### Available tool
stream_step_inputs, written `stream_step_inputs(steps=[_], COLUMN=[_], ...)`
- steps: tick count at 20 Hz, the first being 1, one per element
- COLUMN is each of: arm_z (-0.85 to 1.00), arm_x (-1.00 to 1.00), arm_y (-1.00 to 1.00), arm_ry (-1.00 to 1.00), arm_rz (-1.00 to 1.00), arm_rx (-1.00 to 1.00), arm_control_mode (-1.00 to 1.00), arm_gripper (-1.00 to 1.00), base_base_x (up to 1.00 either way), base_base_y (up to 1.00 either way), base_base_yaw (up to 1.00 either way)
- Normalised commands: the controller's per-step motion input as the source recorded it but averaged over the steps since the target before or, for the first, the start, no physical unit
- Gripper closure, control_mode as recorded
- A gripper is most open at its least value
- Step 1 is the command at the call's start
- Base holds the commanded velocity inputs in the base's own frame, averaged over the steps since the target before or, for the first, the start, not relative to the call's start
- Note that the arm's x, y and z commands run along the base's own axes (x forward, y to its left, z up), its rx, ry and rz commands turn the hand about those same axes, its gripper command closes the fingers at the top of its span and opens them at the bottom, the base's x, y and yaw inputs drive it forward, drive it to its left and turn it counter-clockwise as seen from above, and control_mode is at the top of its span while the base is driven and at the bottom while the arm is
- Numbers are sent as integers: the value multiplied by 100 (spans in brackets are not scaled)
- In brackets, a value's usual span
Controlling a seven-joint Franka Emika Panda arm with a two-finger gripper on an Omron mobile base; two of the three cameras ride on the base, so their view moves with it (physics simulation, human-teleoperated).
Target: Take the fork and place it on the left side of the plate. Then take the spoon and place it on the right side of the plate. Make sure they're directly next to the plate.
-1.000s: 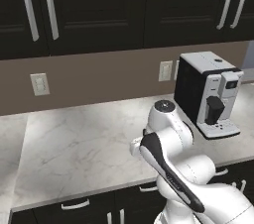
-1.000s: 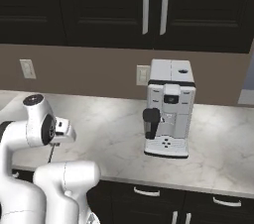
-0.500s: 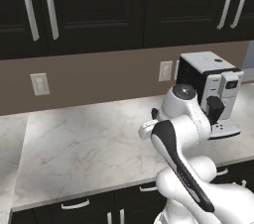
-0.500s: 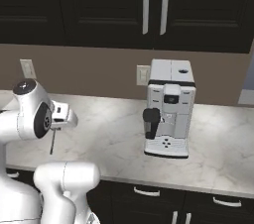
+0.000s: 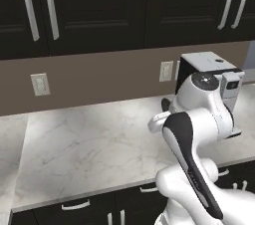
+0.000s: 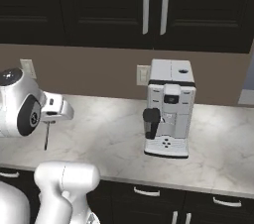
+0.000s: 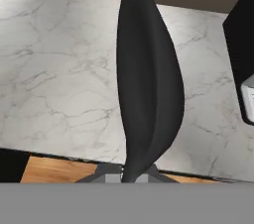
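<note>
Left of the coffee machine (image 6: 167, 106), above the marble surface (image 6: 114, 139), the end effector (image 7: 129, 172) is clamped on the spoon (image 7: 149, 84), whose dark bowl rises straight out from between its fingertips.

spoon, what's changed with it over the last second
The arm has lifted the spoon a little higher above the counter, drifting slightly left in the right base view. The fingers stay shut on it; nothing was let go. The coffee machine has not moved.
</note>
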Motion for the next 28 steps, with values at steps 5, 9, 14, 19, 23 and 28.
stream_step_inputs(steps=[5,9,14,19,23,28], arm_z=[22,0,0,0,0,0], arm_x=[-33,-30,-11,0,0,0], arm_y=[-14,-17,-3,0,0,0], arm_ry=[0,0,0,0,0,0], arm_rz=[0,0,0,0,0,0], arm_rx=[2,1,0,0,0,0], arm_control_mode=[-100,-100,-100,100,100,100], arm_gripper=[100,100,100,100,100,100], base_base_x=[0,0,0,-50,-95,-100], base_base_y=[0,0,0,4,0,0], base_base_yaw=[0,0,0,-2,-17,-23])
